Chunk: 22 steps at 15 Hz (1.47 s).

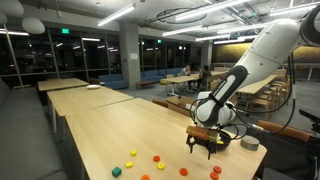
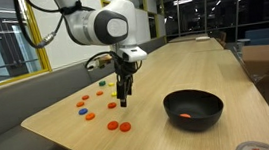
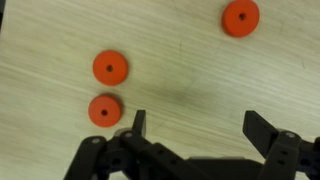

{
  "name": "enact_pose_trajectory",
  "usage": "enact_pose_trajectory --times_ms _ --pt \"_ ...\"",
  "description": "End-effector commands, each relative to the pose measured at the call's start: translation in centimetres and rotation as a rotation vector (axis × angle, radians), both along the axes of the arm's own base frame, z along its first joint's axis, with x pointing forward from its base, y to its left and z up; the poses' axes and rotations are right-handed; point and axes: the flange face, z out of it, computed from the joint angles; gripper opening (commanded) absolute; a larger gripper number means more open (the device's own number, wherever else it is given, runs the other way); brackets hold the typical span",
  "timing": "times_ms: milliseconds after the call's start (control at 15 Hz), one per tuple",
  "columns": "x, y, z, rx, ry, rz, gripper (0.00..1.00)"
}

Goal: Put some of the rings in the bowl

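Observation:
Three orange rings lie on the wooden table in the wrist view: one, a second close to my left fingertip, and a third at the far right. My gripper is open, with only bare wood between its fingers. In an exterior view the gripper hangs just above the table, left of the black bowl. One orange ring lies inside the bowl. More rings are scattered around and left of the gripper.
Yellow pieces and a green one lie among the orange rings. A small grey round container stands beyond the gripper. The table's edge runs close to the pieces.

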Motion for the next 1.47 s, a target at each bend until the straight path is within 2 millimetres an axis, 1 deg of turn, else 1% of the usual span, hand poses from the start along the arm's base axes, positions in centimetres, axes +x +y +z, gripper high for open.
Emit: enact_pose_trajectory --times_ms 0,200,333,800,1400 --pt "-1.9 3.2 0.2 0.032 -0.036 -0.085 1.0" --pt "-2.9 4.8 -0.4 0.044 -0.028 -0.145 1.0" --pt "-3.5 5.2 -0.8 0.04 -0.011 -0.177 1.0" --pt "-5.9 5.0 -1.9 0.03 0.038 -0.253 1.0" --pt "-9.0 5.2 -1.8 0.031 -0.014 -0.275 1.0"
